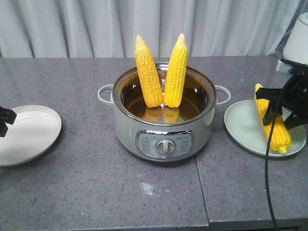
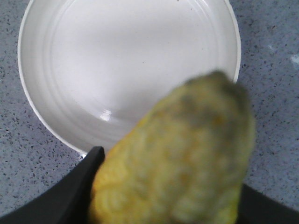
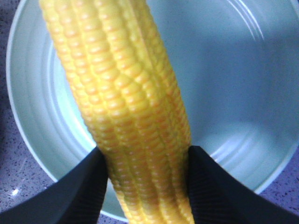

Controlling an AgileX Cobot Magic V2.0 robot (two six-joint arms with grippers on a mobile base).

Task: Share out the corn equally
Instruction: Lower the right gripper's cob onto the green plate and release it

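Scanning the front view first, I see a golden-yellow cob (image 1: pixel 148 72) and a lemon-yellow cob (image 1: pixel 176 70) standing tips-up in the pot (image 1: pixel 139 127), waiting their turn. At the right, the right gripper (image 1: pixel 279 115) is closed around a third cob (image 1: pixel 281 138) over the green plate (image 1: pixel 243 127); whether that cob touches the plate I cannot tell. The left gripper (image 1: pixel 4 120) barely shows at the frame edge beside the white plate (image 1: pixel 33 134). From the left wrist, its fingers (image 2: pixel 79 186) clamp a blurred cob (image 2: pixel 177 158) that hangs over the near rim of the white plate, not its middle, so I'd carry it inward toward the centre before lowering, or I judge it could roll off the edge on release. From the right wrist, the fingers pinch the third cob partway along, its length running across the green plate's bowl; that looks well placed to me, so I'd lower until it rests, ease the jaws apart slowly, then lift straight up to avoid dragging it.
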